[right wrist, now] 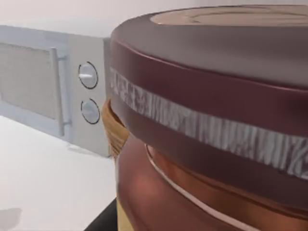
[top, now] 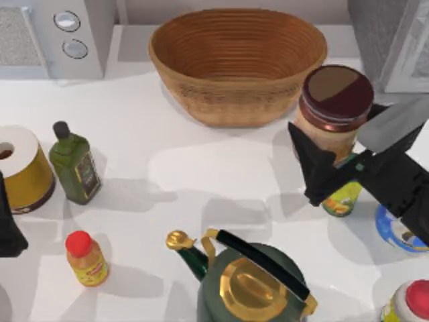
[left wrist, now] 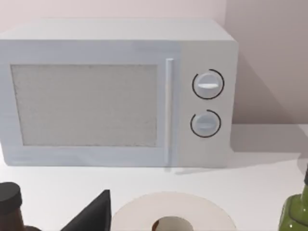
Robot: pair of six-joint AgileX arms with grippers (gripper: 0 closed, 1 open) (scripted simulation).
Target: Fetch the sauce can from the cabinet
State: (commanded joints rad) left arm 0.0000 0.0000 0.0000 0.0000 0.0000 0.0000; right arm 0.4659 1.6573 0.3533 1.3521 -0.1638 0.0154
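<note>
Wicker basket at the back, microwave far left — green kettle in front.

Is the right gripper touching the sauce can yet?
Touching. In the top view the right gripper has its dark fingers pressed against the side of the sauce can; the right wrist view shows the can up close.

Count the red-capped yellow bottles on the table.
2. One red-capped bottle stands near the front left, below the olive oil bottle. Another sits at the front right corner, partly cut off; more may lie outside the frame.
</note>
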